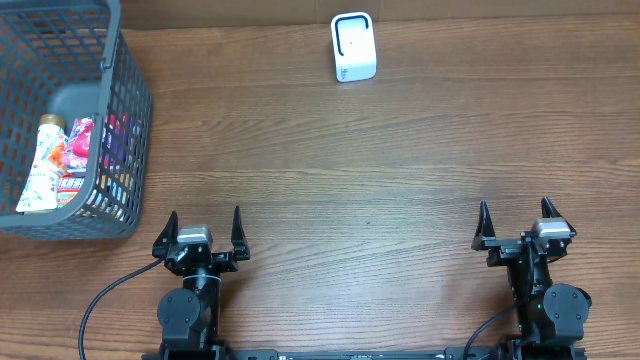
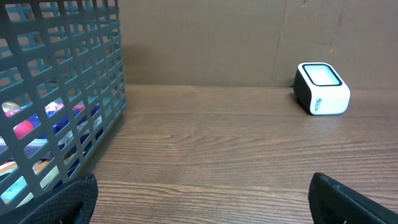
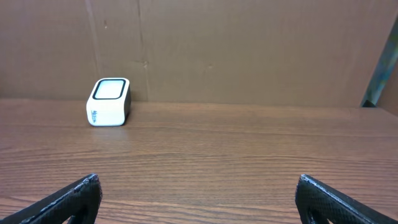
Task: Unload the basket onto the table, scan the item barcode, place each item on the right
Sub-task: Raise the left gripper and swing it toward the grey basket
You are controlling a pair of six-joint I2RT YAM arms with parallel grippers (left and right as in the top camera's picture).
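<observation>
Overhead: straight down, whole brown wooden table (image 1: 400, 150).
Wrists: low, forward-facing, both sharing the small white box-shaped scanner (image 2: 321, 89).

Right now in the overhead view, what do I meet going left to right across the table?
grey mesh basket → left gripper, jaws open → white barcode scanner → right gripper, jaws open
</observation>
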